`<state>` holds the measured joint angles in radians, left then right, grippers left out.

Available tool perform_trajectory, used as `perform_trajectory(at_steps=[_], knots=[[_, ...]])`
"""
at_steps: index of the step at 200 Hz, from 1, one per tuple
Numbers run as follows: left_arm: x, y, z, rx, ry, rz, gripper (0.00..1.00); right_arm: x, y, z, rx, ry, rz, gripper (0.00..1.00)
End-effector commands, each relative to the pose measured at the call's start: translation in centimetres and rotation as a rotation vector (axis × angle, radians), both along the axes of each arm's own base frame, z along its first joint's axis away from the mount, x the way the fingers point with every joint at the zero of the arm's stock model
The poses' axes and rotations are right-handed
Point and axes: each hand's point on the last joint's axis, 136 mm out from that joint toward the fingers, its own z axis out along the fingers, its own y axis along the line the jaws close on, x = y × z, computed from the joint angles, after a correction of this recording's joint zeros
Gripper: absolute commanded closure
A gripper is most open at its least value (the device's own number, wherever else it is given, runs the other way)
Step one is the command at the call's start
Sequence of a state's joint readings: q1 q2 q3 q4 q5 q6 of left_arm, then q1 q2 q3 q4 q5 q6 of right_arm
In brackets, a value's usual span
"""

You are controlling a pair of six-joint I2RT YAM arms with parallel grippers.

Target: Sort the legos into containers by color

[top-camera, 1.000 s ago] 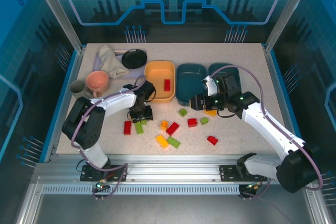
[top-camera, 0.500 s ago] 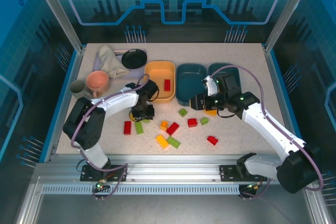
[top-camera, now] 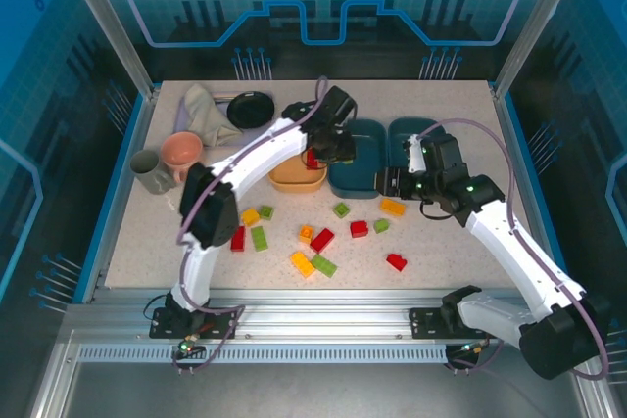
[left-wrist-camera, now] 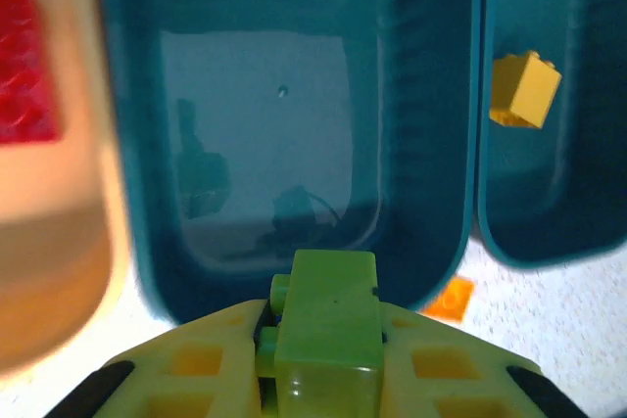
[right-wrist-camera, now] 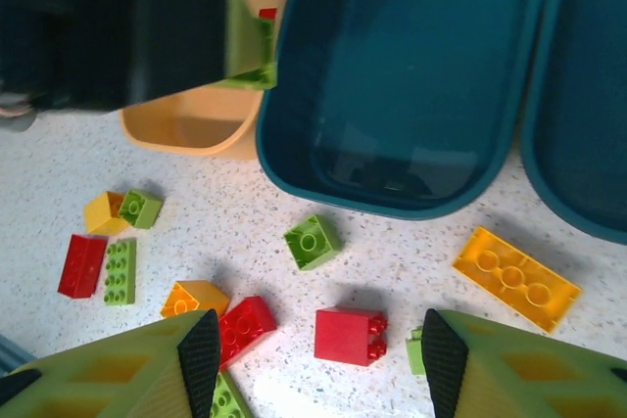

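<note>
1. The left gripper (left-wrist-camera: 328,345) is clamped on a lime green studded plastic brick (left-wrist-camera: 328,310), which juts out from between its yellow fingers.
2. That brick hangs over the near rim of the middle dark teal rounded plastic tray (left-wrist-camera: 284,154).
3. To the left, the light orange plastic tray (left-wrist-camera: 59,242) holds a red brick (left-wrist-camera: 20,66). The right-hand dark teal tray (left-wrist-camera: 529,212) holds a yellow brick (left-wrist-camera: 524,90).
4. The right gripper (right-wrist-camera: 315,349) stands spread wide, gripping nothing. A small red square brick (right-wrist-camera: 348,333) lies on the speckled table (right-wrist-camera: 225,212), seen between the fingertips and touching neither.
</note>
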<state>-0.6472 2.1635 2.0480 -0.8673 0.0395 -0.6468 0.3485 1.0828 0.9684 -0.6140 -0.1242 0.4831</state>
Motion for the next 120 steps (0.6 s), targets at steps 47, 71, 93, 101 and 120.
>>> perform_trajectory(at_steps=[47,71,93,101,120], knots=[[3.8,-3.0,-5.8,0.001,0.058,-0.02,0.76,-1.7,-2.7,0.0,-0.011,0.038,-0.113,0.4],[3.7,-3.5,-7.3,-0.007,0.086,-0.026,0.73,-2.5,-3.3,-1.2,-0.049,0.081,-0.122,0.4],[3.5,-3.6,-7.3,-0.016,0.096,-0.031,0.62,-3.3,-4.3,-2.4,-0.098,0.131,-0.144,0.4],[3.5,-3.7,-6.9,-0.023,0.092,-0.033,0.58,-3.6,-4.5,-2.8,-0.111,0.15,-0.15,0.4],[3.7,-3.9,-5.7,-0.043,0.072,-0.036,0.46,-4.1,-4.8,-3.6,-0.126,0.184,-0.16,0.38]])
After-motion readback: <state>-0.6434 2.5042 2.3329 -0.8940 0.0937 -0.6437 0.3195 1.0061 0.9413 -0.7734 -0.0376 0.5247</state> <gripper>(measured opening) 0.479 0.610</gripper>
